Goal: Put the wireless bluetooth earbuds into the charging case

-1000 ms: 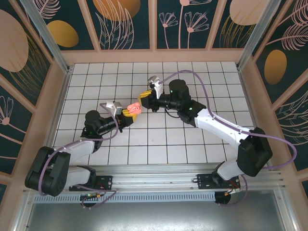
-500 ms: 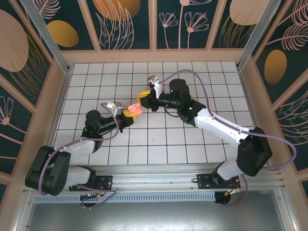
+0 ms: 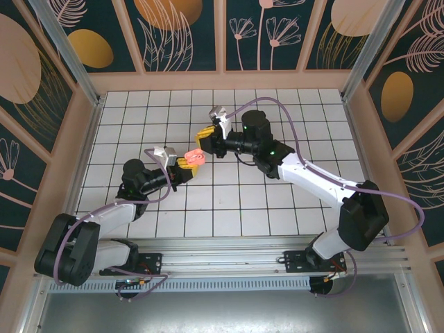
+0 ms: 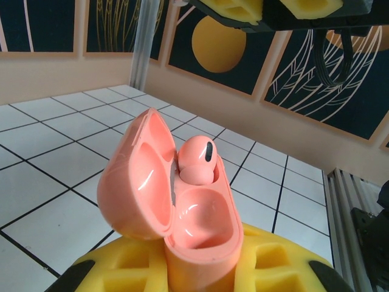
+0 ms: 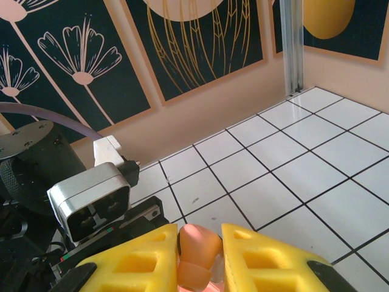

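Salmon-pink charging case (image 4: 197, 258), lid (image 4: 137, 185) open with 1 earbud (image 4: 197, 159) seated, is clamped in left claw (image 3: 184, 162); 2nd earbud (image 5: 198, 242), pinched by right claw (image 3: 206, 134), needs aligning over empty socket (image 4: 203, 219).

Pink charging case (image 4: 182, 225) — open, earbud (image 4: 197, 159) inside

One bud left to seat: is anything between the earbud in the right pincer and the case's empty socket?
Nothing visible does: the charging case in the left pincer has its lid swung aside, and the seated earbud fills the other socket.
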Action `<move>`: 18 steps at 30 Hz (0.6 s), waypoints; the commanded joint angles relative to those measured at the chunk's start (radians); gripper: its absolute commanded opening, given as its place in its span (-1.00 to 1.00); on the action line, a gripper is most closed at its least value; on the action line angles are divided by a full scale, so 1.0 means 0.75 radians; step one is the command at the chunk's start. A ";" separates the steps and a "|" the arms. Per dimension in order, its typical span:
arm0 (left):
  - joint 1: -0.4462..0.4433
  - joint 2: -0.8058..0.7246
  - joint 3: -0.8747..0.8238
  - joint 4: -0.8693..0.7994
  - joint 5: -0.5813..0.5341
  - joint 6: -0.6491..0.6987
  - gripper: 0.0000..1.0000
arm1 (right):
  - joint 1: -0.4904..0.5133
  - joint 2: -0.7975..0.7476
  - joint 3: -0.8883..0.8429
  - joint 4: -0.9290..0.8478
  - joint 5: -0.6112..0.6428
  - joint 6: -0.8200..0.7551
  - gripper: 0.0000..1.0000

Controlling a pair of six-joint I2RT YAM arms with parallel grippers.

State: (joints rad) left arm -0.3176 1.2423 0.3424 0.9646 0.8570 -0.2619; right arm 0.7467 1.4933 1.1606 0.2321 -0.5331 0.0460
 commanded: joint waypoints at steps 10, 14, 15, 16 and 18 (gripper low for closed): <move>-0.026 -0.023 0.057 0.032 0.060 0.028 -0.84 | -0.030 -0.010 0.001 0.097 -0.076 0.017 -0.58; -0.028 -0.016 0.055 0.042 0.066 0.026 -0.84 | -0.038 -0.015 -0.009 0.123 -0.091 0.030 -0.58; -0.029 -0.015 0.057 0.047 0.067 0.025 -0.84 | -0.038 -0.017 -0.009 0.128 -0.093 0.033 -0.58; -0.032 -0.013 0.058 0.051 0.071 0.022 -0.84 | -0.041 -0.017 -0.008 0.132 -0.097 0.036 -0.58; -0.032 -0.012 0.061 0.052 0.071 0.024 -0.84 | -0.043 -0.015 -0.009 0.136 -0.102 0.039 -0.58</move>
State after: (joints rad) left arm -0.3351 1.2423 0.3611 0.9653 0.8833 -0.2619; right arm 0.7242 1.4933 1.1603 0.2745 -0.5816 0.0616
